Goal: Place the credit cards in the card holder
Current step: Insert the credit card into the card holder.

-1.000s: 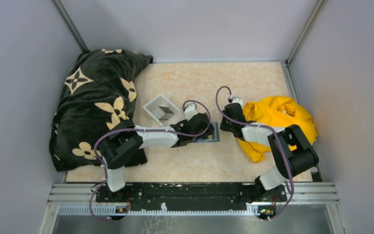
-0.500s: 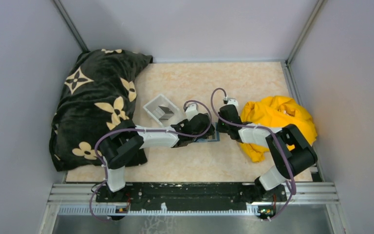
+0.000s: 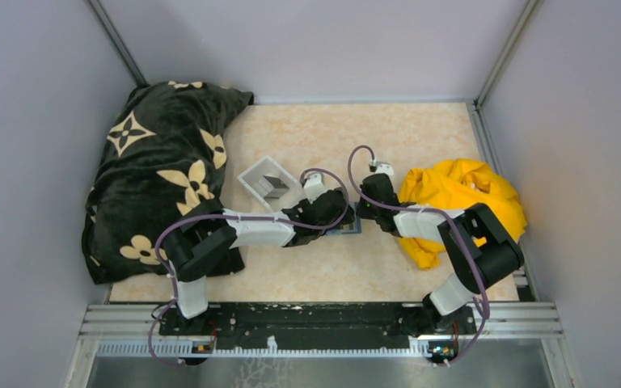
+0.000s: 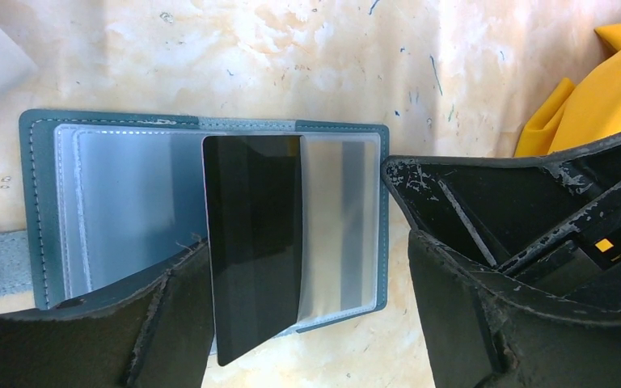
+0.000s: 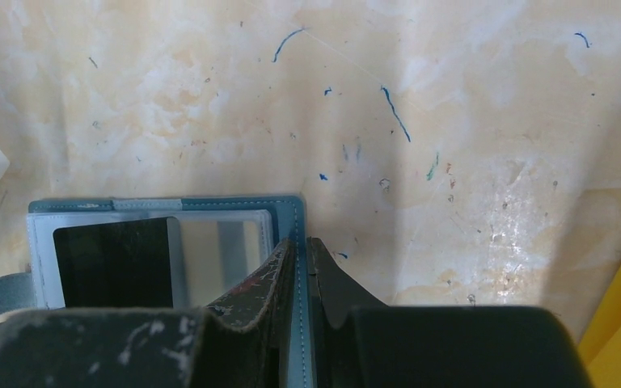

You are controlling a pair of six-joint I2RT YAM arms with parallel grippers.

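The teal card holder point(image 4: 40, 162) lies open flat on the table, its clear sleeves facing up. A dark credit card point(image 4: 251, 242) sits partly inside the middle sleeve, and its near end sticks out past the holder's edge. What looks like a tan card with a grey stripe point(image 4: 335, 218) shows through the right sleeve. My left gripper point(image 4: 299, 267) straddles the dark card with its fingers wide open; the left finger point(image 4: 129, 323) is close beside the card and the right finger point(image 4: 469, 323) stands well off. My right gripper point(image 5: 301, 242) is shut on the holder's right edge point(image 5: 297, 218).
A small white tray point(image 3: 268, 182) with a grey card point(image 3: 275, 187) in it stands just behind and left of the holder point(image 3: 348, 226). A black flowered blanket point(image 3: 162, 170) fills the left side. A crumpled yellow cloth point(image 3: 461, 198) lies at the right, under my right arm.
My right gripper has moved slightly left at the holder's right edge. My left gripper's fingers have spread a little wider around the dark card.
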